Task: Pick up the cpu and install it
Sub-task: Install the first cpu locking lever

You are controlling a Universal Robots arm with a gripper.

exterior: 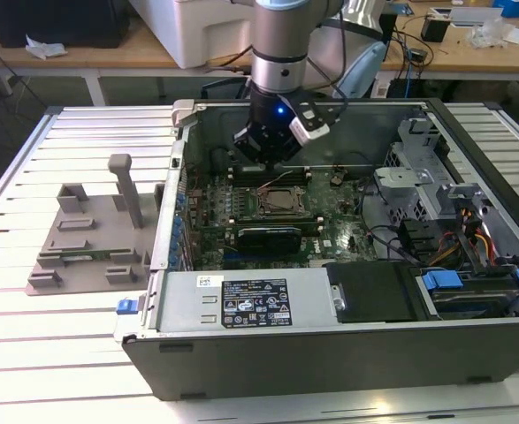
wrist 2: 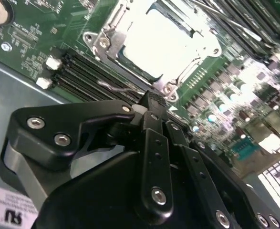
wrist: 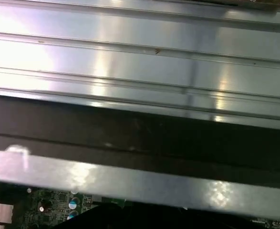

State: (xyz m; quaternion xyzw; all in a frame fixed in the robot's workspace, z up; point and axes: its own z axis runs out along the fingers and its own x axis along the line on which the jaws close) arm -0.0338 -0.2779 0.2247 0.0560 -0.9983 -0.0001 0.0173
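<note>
The silver-topped cpu (wrist 2: 161, 40) lies flat, seated in the motherboard socket (wrist 2: 106, 43).

Inside the open computer case (exterior: 330, 344), the gripper (exterior: 268, 150) hangs over the socket (exterior: 272, 201), hemmed by case walls and drive cage (exterior: 409, 168).

Arm (exterior: 279, 35) comes straight down from above, wrist vertical. Black gripper (exterior: 268, 157) points down, hanging low. In the second wrist view the fingers (wrist 2: 151, 143) are pressed together, no gap between them.
</note>
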